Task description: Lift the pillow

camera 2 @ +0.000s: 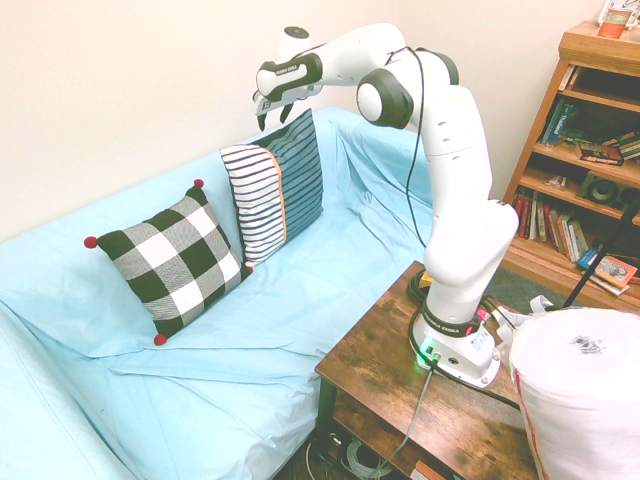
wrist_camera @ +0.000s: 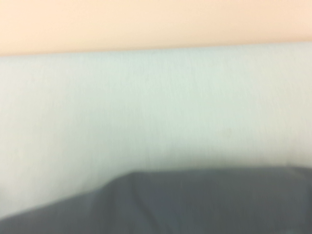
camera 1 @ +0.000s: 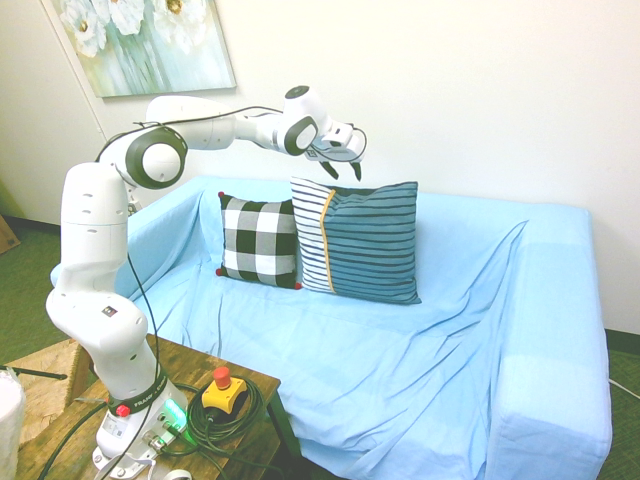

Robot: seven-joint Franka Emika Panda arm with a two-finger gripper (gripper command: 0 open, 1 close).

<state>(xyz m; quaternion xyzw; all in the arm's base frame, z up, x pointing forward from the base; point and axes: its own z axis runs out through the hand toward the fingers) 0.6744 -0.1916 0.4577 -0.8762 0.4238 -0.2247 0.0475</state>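
The pillow (camera 1: 360, 240) is a large square cushion with blue-and-white stripes and an orange vertical line, leaning upright against the sofa back. From the other side the pillow (camera 2: 275, 185) shows the same striped face. My gripper (camera 1: 342, 170) hovers just above the pillow's top edge, fingers pointing down and open, with nothing between them. In the second exterior view the gripper (camera 2: 273, 118) sits above the pillow's upper corner. The wrist view is blurred and shows a dark navy surface (wrist_camera: 195, 204) below the light blue sofa cover.
A smaller black-and-white checked pillow (camera 1: 258, 240) with red corner tips leans beside the striped one. The light blue cover drapes the sofa (camera 1: 480, 330). A wooden side table (camera 2: 400, 370) stands in front. A bookshelf (camera 2: 590, 150) is at the room's side.
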